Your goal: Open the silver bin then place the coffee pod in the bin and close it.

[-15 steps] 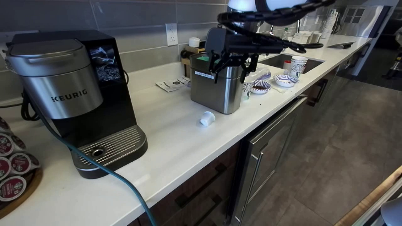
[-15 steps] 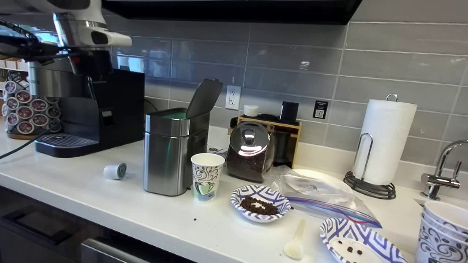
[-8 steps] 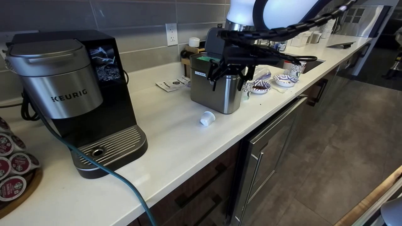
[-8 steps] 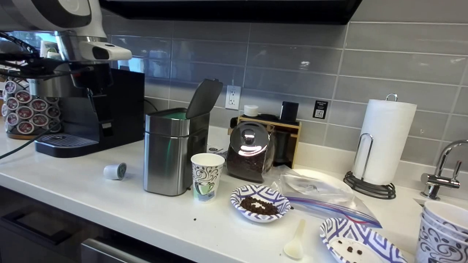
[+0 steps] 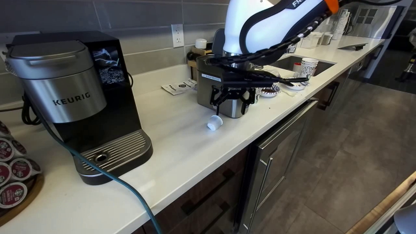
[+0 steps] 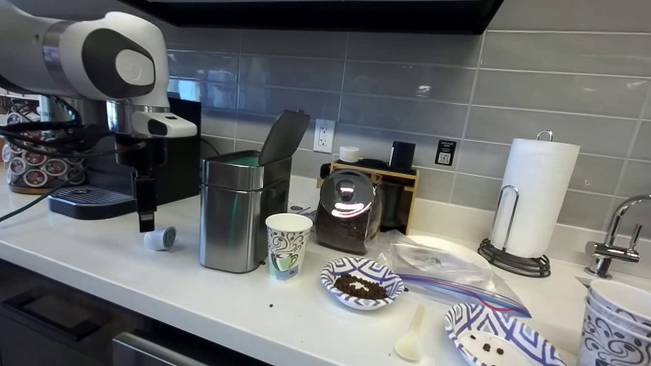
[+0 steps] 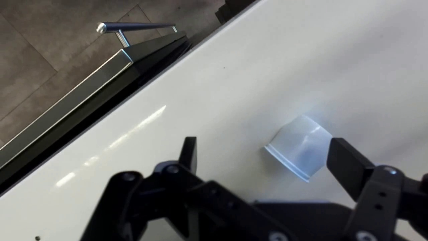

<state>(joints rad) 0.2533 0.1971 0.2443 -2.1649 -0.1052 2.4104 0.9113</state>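
1. Small white, round, cup-shaped coffee pod (image 5: 215,123): lies on its side on the glossy white counter (image 5: 169,126), unmoved over the past second.

2. Black jointed fingers (image 7: 349,167): spread wide, holding nothing. Within the last half-second they have come down from the bin's upper part to just above the pod. In the wrist view one finger stands at the pod's four o'clock, the other farther off at nine; whether the nearer touches cannot be told.

3. Meaning, as judged: opening is done and grasping is in hand; the gap probably needs centring on the pod before the fingers close.

4. Boxy brushed-steel bin with rounded corners (image 6: 231,218): in an exterior view, between the pod's two and three o'clock. Its dark grey flat lid (image 6: 286,137) is raised, as before; the carried pod must clear the rim.

5. White front edge (image 7: 142,91) of the counter: at the pod's eleven o'clock in the wrist view, well apart.

6. Room: in an exterior view, counter stretches from the pod's nine o'clock towards the black-and-silver coffee machine (image 5: 71,84), likely the freer side; the bin limits movement towards twelve and one.
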